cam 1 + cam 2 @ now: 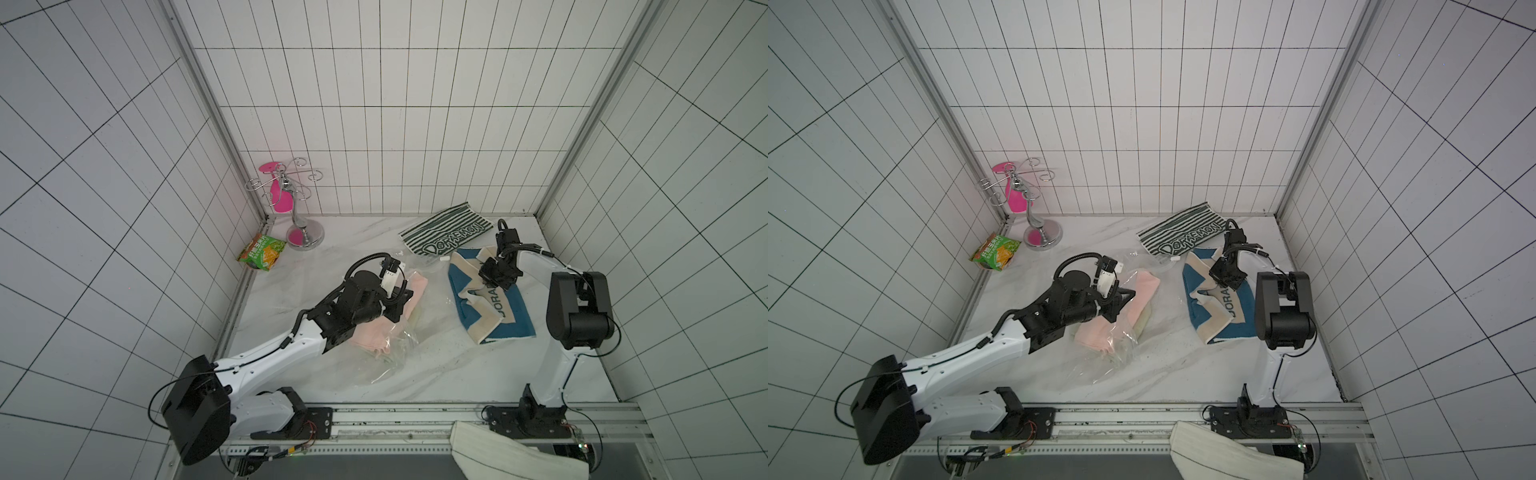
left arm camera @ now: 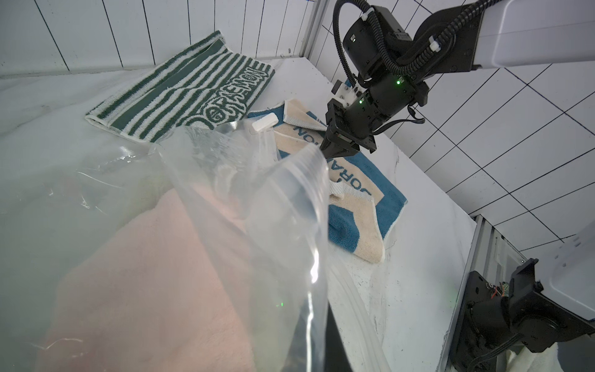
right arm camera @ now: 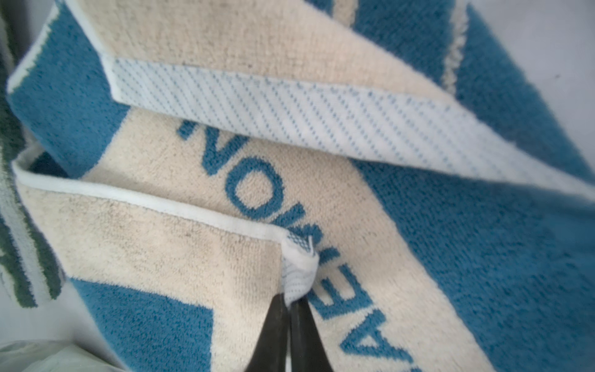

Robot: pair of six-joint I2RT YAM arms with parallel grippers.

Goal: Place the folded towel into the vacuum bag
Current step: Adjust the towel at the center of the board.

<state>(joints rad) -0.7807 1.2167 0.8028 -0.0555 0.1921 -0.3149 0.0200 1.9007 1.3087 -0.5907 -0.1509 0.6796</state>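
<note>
- Four towels are lying about: a green striped towel [image 1: 446, 232], a blue-and-cream towel [image 1: 505, 316], a pink towel [image 1: 370, 336] and a white ribbed towel [image 1: 498, 451]. There is also one vacuum bag [image 1: 382, 365], one snack packet [image 1: 262, 251] and one chrome stand [image 1: 305, 237].
- The left arm is reaching high over the marble table [image 1: 436, 374]. The left gripper [image 1: 405, 301] is closed and pinching up the crinkly clear bag mid-table, with the pink towel sitting inside.
- The right arm is bending down, with the right gripper [image 3: 291, 299] nipping the terry blue-and-cream towel's white hem just beside the bag.
</note>
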